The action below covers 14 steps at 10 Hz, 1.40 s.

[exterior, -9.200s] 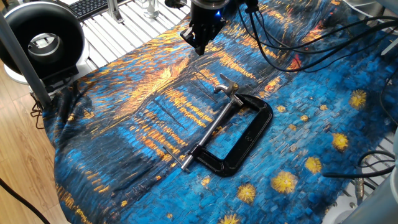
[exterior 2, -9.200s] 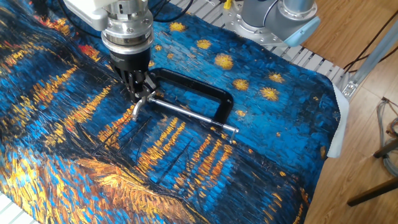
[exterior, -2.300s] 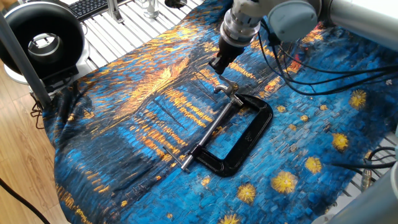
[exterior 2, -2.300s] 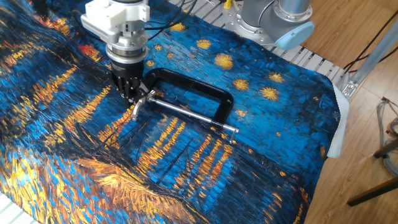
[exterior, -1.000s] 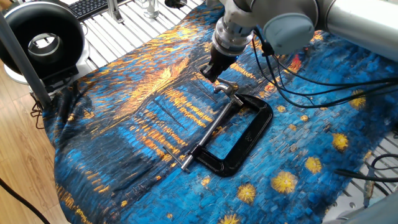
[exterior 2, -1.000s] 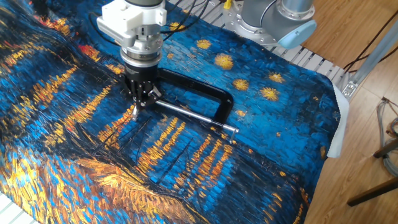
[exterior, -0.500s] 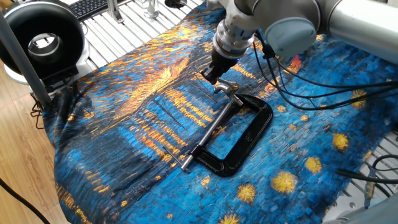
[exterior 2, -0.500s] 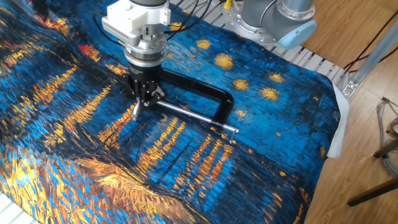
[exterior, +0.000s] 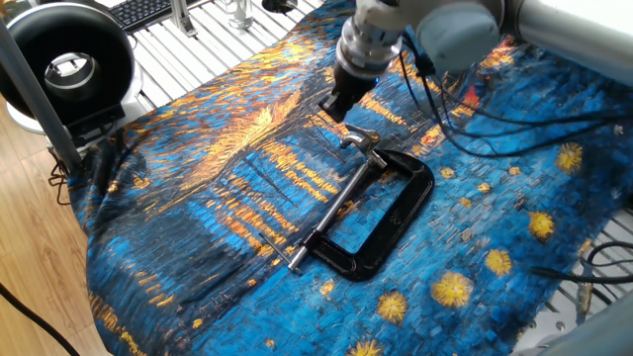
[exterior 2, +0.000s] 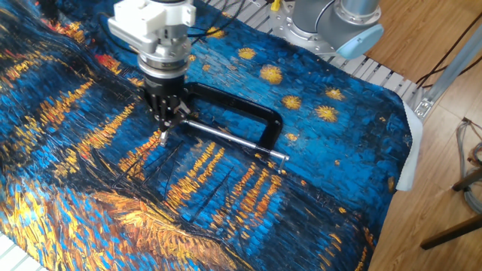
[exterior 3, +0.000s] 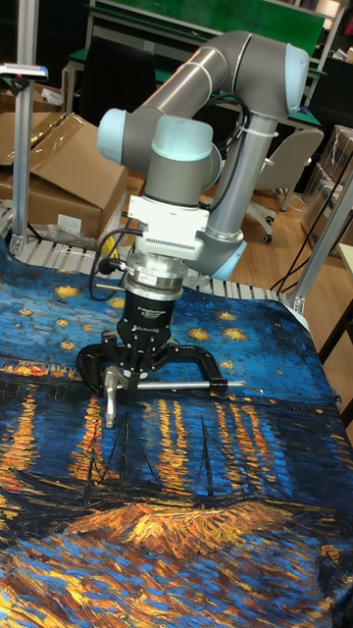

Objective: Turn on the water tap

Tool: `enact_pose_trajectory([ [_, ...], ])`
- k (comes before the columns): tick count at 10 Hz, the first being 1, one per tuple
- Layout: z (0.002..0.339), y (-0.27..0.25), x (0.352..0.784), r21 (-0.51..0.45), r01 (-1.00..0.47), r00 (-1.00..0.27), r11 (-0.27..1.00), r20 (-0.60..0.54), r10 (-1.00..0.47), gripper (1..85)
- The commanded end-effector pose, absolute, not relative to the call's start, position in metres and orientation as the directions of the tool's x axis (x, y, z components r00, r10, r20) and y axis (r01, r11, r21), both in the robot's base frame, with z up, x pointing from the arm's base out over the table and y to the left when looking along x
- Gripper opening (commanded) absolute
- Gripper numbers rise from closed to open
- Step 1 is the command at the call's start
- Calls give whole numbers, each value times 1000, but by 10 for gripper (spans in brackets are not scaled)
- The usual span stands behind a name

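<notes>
The water tap (exterior: 359, 139) is a small silver curved piece held in the jaw of a black C-clamp (exterior: 398, 212), at the other end of the screw from its T-bar, lying flat on the blue and orange cloth. My gripper (exterior: 336, 106) hangs just above and to the left of the tap, apart from it, with its fingers drawn together to a narrow tip and nothing between them. From the other side the gripper (exterior 2: 167, 115) stands over the tap (exterior 2: 163, 136) and hides its upper end. In the tall view the gripper (exterior 3: 132, 370) is right above the tap (exterior 3: 110, 396).
A black round fan (exterior: 67, 61) on a post stands at the left edge. Black cables (exterior: 465, 99) trail over the cloth behind the arm. The robot base (exterior 2: 331, 22) sits at the far corner, with bare slatted table (exterior: 198, 54) beyond the cloth.
The gripper has lifted a little and drawn back from the tap over the last half second. The tap and the clamp lie as they did before.
</notes>
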<state>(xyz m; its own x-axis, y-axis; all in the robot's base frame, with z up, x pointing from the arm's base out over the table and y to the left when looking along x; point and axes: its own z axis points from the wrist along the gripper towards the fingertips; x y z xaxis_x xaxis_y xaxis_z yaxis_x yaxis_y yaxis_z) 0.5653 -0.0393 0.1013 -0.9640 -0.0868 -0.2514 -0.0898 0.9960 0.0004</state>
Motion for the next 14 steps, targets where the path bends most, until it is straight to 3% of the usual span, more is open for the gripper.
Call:
enact_pose_trajectory([
  [1, 105, -53, 567, 2, -115, -961, 993, -254, -111, 10],
  [6, 89, -47, 552, 45, -110, -954, 993, -286, -93, 10],
  [14, 80, -34, 529, 102, -114, -967, 988, -241, -87, 10],
])
